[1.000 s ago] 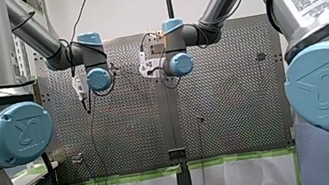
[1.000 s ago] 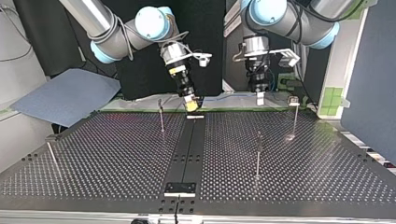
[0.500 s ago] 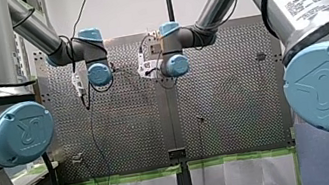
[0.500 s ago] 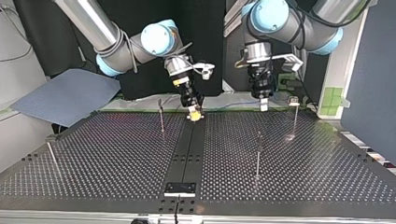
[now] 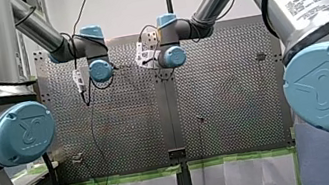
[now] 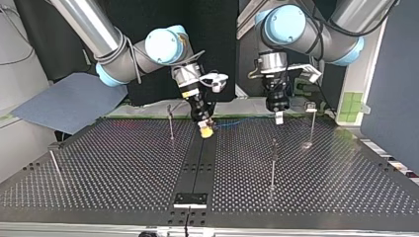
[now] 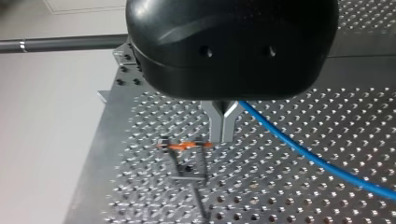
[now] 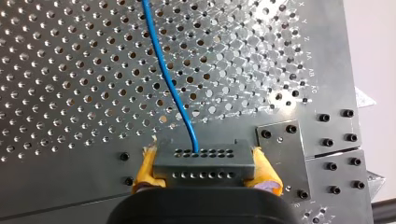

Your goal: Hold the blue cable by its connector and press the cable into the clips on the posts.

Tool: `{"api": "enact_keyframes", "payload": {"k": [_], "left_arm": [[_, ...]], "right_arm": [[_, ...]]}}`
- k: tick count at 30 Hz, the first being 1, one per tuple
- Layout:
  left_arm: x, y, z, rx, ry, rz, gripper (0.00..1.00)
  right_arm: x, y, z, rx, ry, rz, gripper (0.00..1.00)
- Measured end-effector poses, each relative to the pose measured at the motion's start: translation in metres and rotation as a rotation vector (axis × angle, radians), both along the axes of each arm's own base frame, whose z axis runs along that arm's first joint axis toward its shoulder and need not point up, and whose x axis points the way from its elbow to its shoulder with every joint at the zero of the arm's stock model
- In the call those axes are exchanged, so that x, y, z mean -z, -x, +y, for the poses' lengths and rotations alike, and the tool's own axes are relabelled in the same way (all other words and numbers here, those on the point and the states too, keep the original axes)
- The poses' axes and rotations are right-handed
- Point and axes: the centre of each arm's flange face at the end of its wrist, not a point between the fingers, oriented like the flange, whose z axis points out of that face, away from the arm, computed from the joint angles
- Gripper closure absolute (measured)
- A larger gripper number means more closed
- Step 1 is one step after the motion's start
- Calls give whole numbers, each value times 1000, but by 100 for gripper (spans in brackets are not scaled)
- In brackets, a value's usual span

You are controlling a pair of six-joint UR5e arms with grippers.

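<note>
Connector [image 8: 205,165] sat clamped between the yellow pads [image 8: 145,170] of my right gripper [image 8: 203,154], a dark block with rows of small holes, held close over the table [image 8: 70,102]. The cable [image 8: 163,65] left the block's middle and ran off ahead of my fingers across the perforated plate, blue and gently curved. In the top view this gripper hung tilted over the arms' end of the table's centre strip [image 6: 200,158]. One post [image 6: 171,123] stood just to its left there, and the cable stretched as a thin line toward my other arm.

My left gripper [image 7: 224,137] pointed down near the table's edge on the arms' side, its two metal fingers pressed together with no gap that I could see. The cable came out from under the gripper's black body right beside those fingers and slanted away over the holes. Whether it touched them I could not tell, since the body hid that spot. Just beside the fingertips sat an orange clip [image 7: 183,145], and the cable lay apart from it, on the fingers' other side.
</note>
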Motion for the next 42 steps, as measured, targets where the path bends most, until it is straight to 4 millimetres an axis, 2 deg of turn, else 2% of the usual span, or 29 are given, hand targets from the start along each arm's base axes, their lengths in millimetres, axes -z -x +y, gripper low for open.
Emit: {"api": "enact_keyframes", "payload": {"k": [5, 12, 23, 33, 42], "left_arm": [[8, -6, -2, 4, -15, 18, 100], [7, -10, 1, -8, -12, 8, 100], [-11, -24, 5, -26, -3, -13, 100], [-20, -35, 11, -47, 5, -15, 100], [-25, -55, 19, -65, 3, -10, 100]], "right_arm": [[-8, 3, -1, -1, -5, -19, 100], [-12, 2, 0, -37, -22, -47, 100], [-7, 5, -9, -50, -53, -66, 100], [1, -11, -26, -75, -64, -69, 100], [-15, -23, -35, -85, -43, -87, 100]]}}
